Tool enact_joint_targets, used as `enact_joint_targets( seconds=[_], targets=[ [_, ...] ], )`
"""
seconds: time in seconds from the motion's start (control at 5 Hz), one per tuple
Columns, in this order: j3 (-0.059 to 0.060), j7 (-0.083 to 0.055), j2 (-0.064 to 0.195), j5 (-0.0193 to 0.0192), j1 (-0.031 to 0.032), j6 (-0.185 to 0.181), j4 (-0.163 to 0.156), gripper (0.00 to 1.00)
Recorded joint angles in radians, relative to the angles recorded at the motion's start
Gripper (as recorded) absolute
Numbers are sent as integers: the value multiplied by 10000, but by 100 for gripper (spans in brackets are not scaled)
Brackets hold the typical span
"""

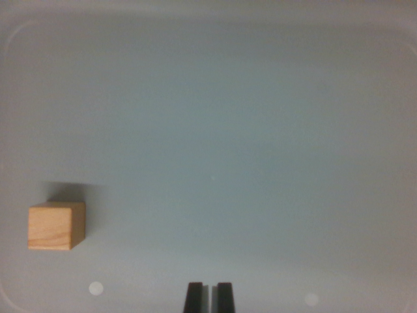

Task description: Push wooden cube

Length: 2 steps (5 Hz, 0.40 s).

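I look down from my wrist into a pale grey tray [208,39]. Its floor is smooth and flat, and its rounded rim curves around the top corners of the wrist view.

My pincer [209,298] pokes up from the bottom edge, at 6 o'clock. I see just the tips of my 2 black fingers [193,297]. They stand side by side with only a thin light slit between them, so my pincer is nearly clenched. Nothing sits in that slit. I grasp nothing.

The wooden cube [56,225] sits on the tray floor, low on the wrist view's left. From the middle of the view it lies at about 8 o'clock. From my fingertips it lies at about 10 o'clock, well apart from them. It does not touch me at all. The cube is light brown with soft grain lines on its face. I see its front face and a thin slice of its side on the wrist view's right. It sits flat, not tipped. A dark shadow [71,192] falls on the floor just above it, toward 12 o'clock.

2 small bright spots glow on the tray floor. 1 spot [96,288] is between the cube and my fingers, near the bottom. The other spot [311,299] is at 3 o'clock from my fingers.
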Motion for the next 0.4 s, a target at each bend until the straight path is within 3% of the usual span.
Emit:
enact_joint_targets(
  seconds=[0.2,0.4],
  targets=[
    [99,201,61,-7,87,-329,-301,0],
    [99,201,61,-7,87,-329,-301,0]
  ],
)
